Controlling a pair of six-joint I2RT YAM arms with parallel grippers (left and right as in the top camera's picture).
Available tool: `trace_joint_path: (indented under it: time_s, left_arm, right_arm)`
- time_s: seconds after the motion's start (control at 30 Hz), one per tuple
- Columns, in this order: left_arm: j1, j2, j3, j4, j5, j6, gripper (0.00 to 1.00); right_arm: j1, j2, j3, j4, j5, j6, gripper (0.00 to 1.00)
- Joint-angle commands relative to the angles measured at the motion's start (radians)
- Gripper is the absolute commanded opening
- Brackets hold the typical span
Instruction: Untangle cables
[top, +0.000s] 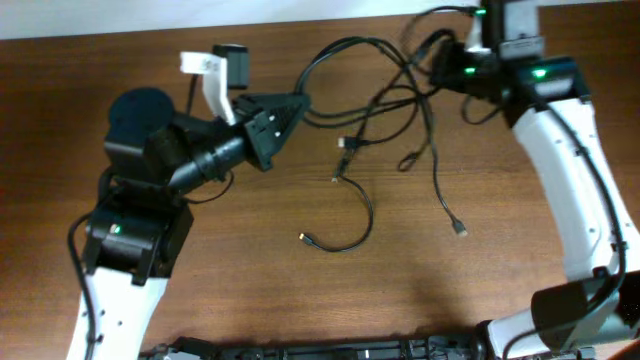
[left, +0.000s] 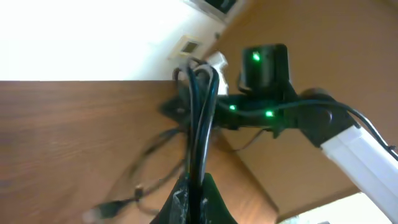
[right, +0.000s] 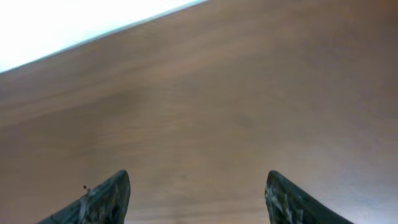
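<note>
Several thin black cables (top: 369, 212) lie tangled on the brown table, spreading from the upper middle toward the centre. Small plugs lie at their ends (top: 303, 238), (top: 461, 232). My left gripper (top: 292, 103) is shut on a bundle of cable strands, which run in slack loops from its fingers (left: 200, 193) up across the left wrist view (left: 200, 106). My right gripper (top: 440, 52) is at the far right end of the tangle, blurred in the overhead view. In the right wrist view its fingers (right: 198, 193) are wide open with only bare table between them.
A white bracket with a black box (top: 215, 68) is mounted on my left arm. The right arm with green lights (left: 267, 81) shows beyond the held cables. A black rail (top: 320, 350) runs along the front edge.
</note>
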Motion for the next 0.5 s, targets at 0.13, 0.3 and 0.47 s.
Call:
trace_joint_path:
  time_s: [0.13, 0.3, 0.47]
  left_arm:
    - [0.056, -0.121, 0.013, -0.046, -0.250, 0.060, 0.00]
    - [0.056, -0.137, 0.013, -0.076, -0.382, 0.132, 0.00]
    - [0.056, -0.185, 0.013, -0.207, -0.711, 0.143, 0.00]
  right_arm:
    - [-0.217, 0.016, 0.007, -0.091, 0.010, -0.024, 0.66]
    - [-0.229, 0.019, 0.007, -0.098, 0.078, -0.054, 0.76]
    - [-0.307, 0.019, 0.007, -0.127, 0.069, -0.054, 0.78]
